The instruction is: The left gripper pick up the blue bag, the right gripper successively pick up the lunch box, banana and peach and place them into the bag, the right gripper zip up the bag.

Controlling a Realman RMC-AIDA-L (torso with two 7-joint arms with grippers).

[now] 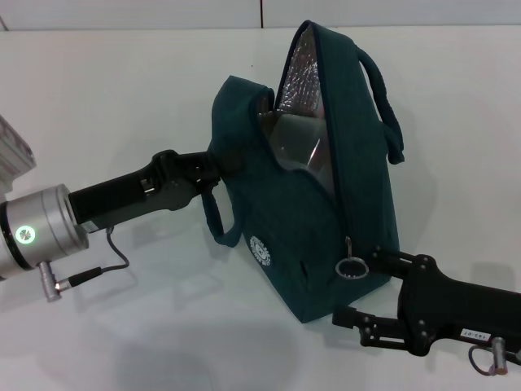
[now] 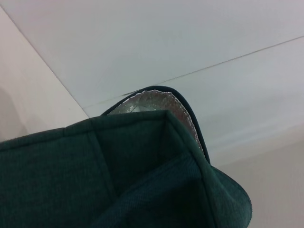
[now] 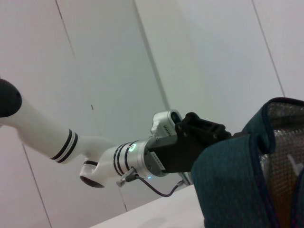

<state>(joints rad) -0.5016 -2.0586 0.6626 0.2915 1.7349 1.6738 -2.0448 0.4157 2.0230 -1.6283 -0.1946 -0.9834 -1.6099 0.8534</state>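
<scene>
- Head view showed the blue bag (image 1: pixel 326 220) standing on the white table (image 1: pixel 106 98), mouth gaping, foil lining showing.
- The left gripper (image 1: pixel 213 165) clamped the bag's upper left edge.
- The right gripper (image 1: pixel 358 285) sat spread wide beside the zipper ring (image 1: pixel 351 267), gripping nothing.

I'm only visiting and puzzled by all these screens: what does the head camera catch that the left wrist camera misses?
Only the head view shows both pincers: the left pincer gripping the blue bag at its side, and the right pincer open beside the zipper's ring pull. It also shows the white logo, the loop handles and something clear inside the bag's mouth. Only the left wrist view shows the bag's fabric corner up close against a pale background. Both show the teal bag and its silver lining.
</scene>
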